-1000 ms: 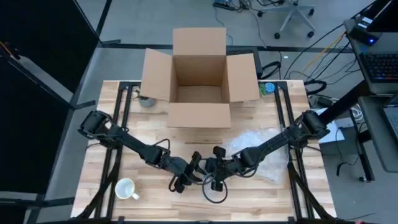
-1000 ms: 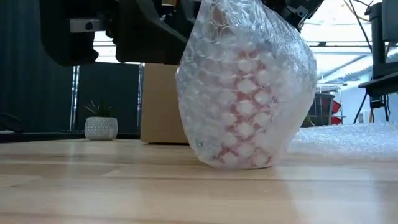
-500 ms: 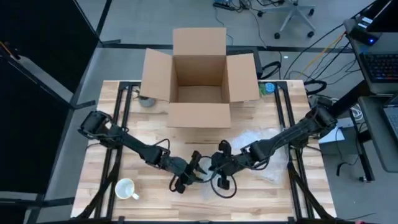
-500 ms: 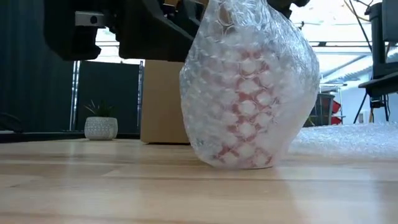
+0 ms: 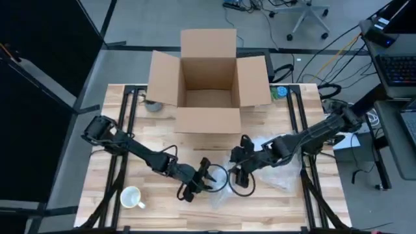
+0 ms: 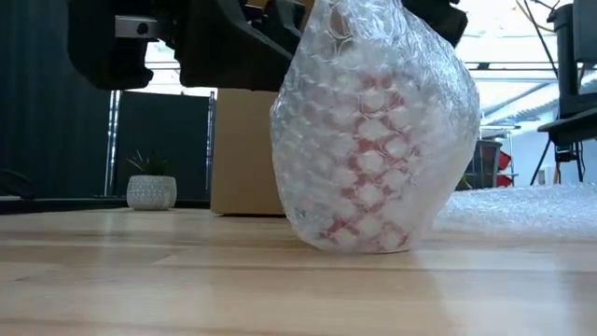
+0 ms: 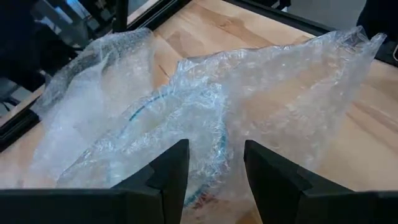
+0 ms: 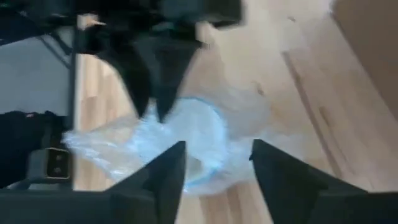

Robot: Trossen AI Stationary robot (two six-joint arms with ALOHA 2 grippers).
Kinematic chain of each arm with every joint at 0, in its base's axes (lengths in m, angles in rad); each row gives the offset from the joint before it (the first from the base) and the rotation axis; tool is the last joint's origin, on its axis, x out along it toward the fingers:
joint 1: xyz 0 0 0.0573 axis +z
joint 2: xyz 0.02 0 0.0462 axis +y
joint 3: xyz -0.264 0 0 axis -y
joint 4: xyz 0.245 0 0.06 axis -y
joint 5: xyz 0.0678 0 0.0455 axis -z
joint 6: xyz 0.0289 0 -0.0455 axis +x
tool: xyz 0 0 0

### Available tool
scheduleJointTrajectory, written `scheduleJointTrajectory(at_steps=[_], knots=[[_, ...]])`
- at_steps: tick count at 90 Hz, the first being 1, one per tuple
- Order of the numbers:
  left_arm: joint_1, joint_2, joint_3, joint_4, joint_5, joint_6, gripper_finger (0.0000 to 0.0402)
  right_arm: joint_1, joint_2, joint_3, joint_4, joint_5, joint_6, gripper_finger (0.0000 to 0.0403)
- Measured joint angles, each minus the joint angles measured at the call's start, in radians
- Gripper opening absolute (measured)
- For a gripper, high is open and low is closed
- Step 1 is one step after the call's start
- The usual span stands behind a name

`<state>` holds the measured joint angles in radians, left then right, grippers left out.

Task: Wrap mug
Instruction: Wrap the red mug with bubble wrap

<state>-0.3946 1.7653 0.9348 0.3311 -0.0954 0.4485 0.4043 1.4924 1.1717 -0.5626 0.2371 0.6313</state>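
Currently the mug [image 6: 373, 149], red pattern showing through bubble wrap [image 6: 410, 84], stands upright on the bench [image 5: 156, 195] at lower centre of the high view. Left hand [image 7: 214, 171] sits at its rim, fingers spread astride a fold of wrap. Right hand [image 5: 242, 174] hangs just right of the bundle, fingers spread, holding nothing.

Judgement: tuck loose top folds down into the mouth, one hand steadying.

Room: open bench below and right; spare wrap sheet [image 5: 283, 170] lies right; white cup [image 5: 132, 197] lower left; cardboard box [image 5: 208, 78] above, well apart.
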Motion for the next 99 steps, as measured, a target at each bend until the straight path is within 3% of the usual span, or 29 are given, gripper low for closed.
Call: scheduleJointTrajectory(at_steps=[19,65,79,99], knots=[[0.002,0.0,0.0,0.001,0.0,-0.002,0.0143,0.001,0.123,0.0,0.079,-0.003,0.064,0.0247],[0.003,0.0,-0.001,0.001,-0.015,-0.049,0.0143,-0.012,0.299,0.003,0.159,0.002,0.114,0.0251],[0.008,0.0,-0.001,0.004,-0.018,-0.051,0.0143,-0.026,0.275,0.001,0.117,-0.036,0.11,0.0251],[0.007,0.0,-0.001,0.001,-0.018,-0.051,0.0143,-0.038,0.142,-0.002,0.033,-0.079,0.121,0.0251]])
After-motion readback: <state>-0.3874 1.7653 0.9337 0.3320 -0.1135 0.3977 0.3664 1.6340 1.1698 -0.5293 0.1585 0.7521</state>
